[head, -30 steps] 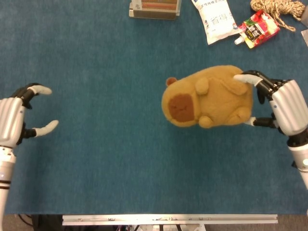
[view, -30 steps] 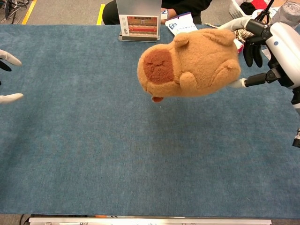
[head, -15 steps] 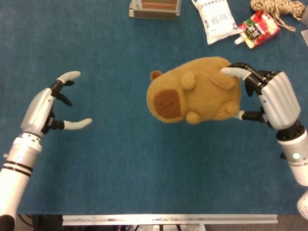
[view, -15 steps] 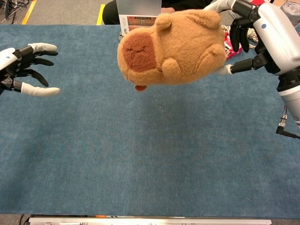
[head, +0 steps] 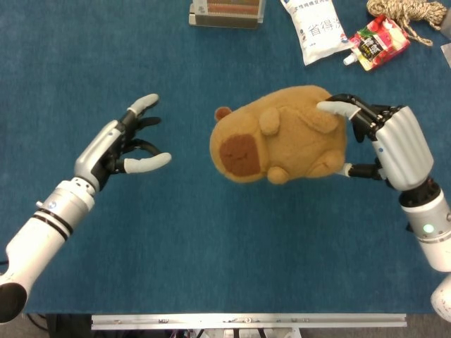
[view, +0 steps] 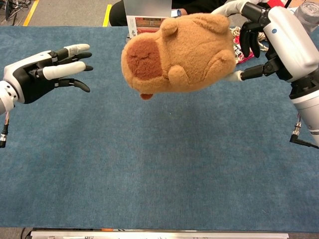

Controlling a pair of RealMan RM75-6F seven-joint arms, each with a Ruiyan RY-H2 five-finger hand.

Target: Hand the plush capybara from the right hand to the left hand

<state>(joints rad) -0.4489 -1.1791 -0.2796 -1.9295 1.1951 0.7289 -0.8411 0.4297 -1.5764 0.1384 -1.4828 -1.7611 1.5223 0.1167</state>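
Note:
The plush capybara (head: 282,134) (view: 179,52) is tan with a brown snout that faces left. It hangs in the air above the blue table. My right hand (head: 391,144) (view: 279,37) grips its rear end, fingers pinching it from its two sides, belly facing up. My left hand (head: 120,144) (view: 42,72) hovers to the left of the snout with its fingers spread and nothing in it. A gap of bare table separates it from the plush.
Along the far edge lie a small box (head: 227,11) (view: 147,25), a white pouch (head: 313,28), a red snack packet (head: 377,41) and a coil of rope (head: 405,13). The blue table cloth (head: 211,239) spreads below both hands.
My left hand has moved right toward the plush, fingers still spread. My right hand has carried the capybara a little further left and up.

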